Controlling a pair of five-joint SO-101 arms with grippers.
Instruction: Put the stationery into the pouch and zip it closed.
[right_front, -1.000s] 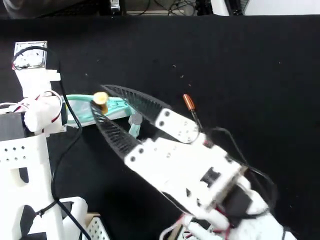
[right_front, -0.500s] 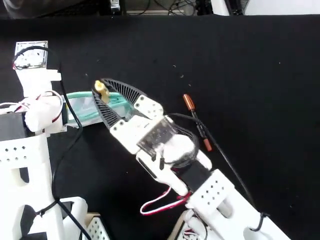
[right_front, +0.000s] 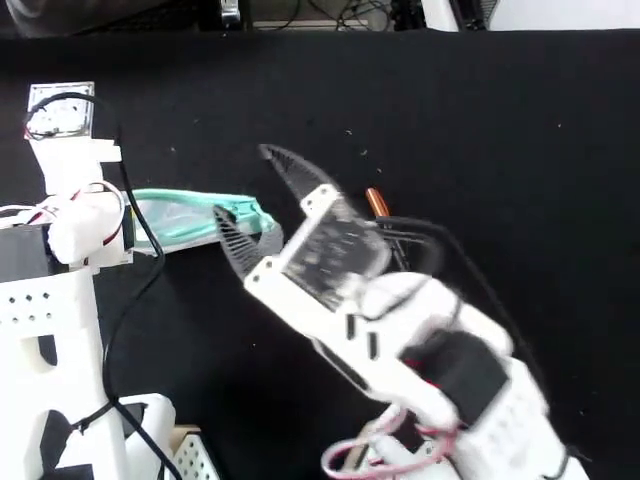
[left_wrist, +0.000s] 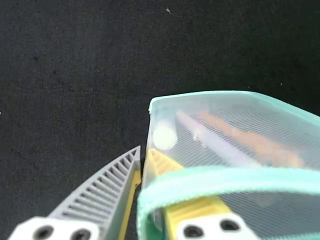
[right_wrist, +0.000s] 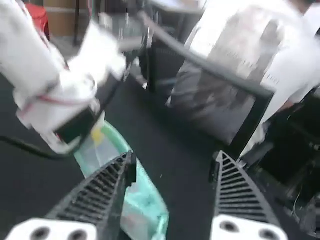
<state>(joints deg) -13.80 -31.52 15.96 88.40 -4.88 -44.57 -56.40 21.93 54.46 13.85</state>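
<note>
Left gripper (left_wrist: 144, 151) clamps the pouch (right_front: 180, 216) at its left end, one finger inside, I judge to hold its mouth open at the table's left; right gripper (right_front: 240, 182) hangs spread and empty over its right end, a pen (right_front: 376, 203) lying just right.

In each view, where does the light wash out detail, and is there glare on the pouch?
High view: the white housing behind the right gripper glares against the black cloth, which shows no clear shadows. Left wrist view: even light, no glare on the pouch; its contents show through. Right wrist view: the bright room behind is washed out.
</note>
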